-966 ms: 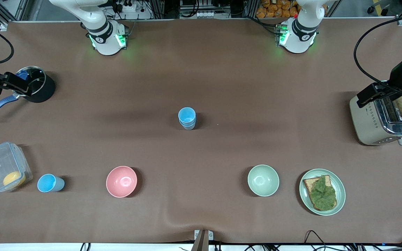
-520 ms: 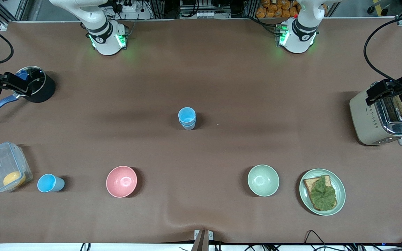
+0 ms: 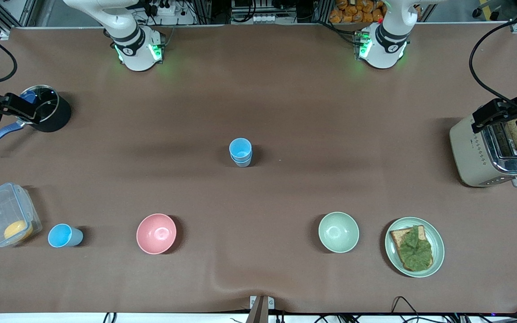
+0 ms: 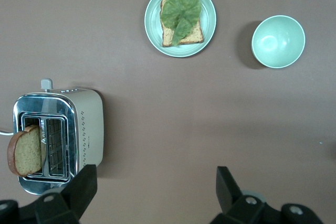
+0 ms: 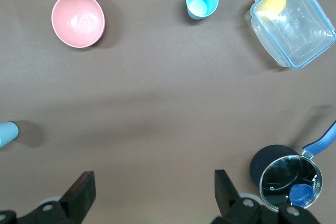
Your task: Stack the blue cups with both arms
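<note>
Two blue cups (image 3: 240, 152) stand nested in one stack at the table's middle; the stack's edge shows in the right wrist view (image 5: 6, 134). A third blue cup (image 3: 64, 235) stands alone near the front camera, toward the right arm's end, beside a clear box; it also shows in the right wrist view (image 5: 202, 1). My right gripper (image 3: 16, 109) hangs open and empty over the table beside a black pot, its jaws wide apart (image 5: 153, 187). My left gripper (image 3: 496, 115) hangs open and empty over the toaster's edge (image 4: 155, 187).
A pink bowl (image 3: 156, 233), a green bowl (image 3: 338, 232) and a plate with leaf-topped toast (image 3: 414, 247) line the near side. A toaster with bread (image 3: 492, 152) stands at the left arm's end. A black pot (image 3: 50, 110) and a clear box (image 3: 5, 215) stand at the right arm's end.
My left gripper has shifted a little toward the left arm's end of the table, over the toaster. The right arm and the cups have not moved.
</note>
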`<state>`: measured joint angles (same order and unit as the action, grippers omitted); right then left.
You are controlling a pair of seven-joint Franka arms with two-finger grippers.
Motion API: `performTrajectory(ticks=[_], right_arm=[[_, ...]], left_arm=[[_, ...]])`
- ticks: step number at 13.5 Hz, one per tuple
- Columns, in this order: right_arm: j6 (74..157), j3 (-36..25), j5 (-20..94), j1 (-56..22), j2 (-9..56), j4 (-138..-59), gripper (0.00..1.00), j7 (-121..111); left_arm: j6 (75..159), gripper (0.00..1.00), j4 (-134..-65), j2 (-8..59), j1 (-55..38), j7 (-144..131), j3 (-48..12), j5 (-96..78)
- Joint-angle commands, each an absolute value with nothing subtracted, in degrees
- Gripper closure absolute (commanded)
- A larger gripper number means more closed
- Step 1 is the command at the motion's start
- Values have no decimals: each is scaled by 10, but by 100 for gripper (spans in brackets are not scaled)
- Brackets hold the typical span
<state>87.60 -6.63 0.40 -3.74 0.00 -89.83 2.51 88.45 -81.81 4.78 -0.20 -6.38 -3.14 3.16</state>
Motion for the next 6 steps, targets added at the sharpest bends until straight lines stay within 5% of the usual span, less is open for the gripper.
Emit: performTrajectory(ticks=[1, 6], right_arm=[[870, -62, 0, -29, 3, -891, 0, 19], [870, -62, 0, -29, 3, -892, 0, 19]], left_arm=[[882, 0, -826, 37, -8, -48, -21, 20], [880, 0, -826, 32, -9, -52, -22, 19]])
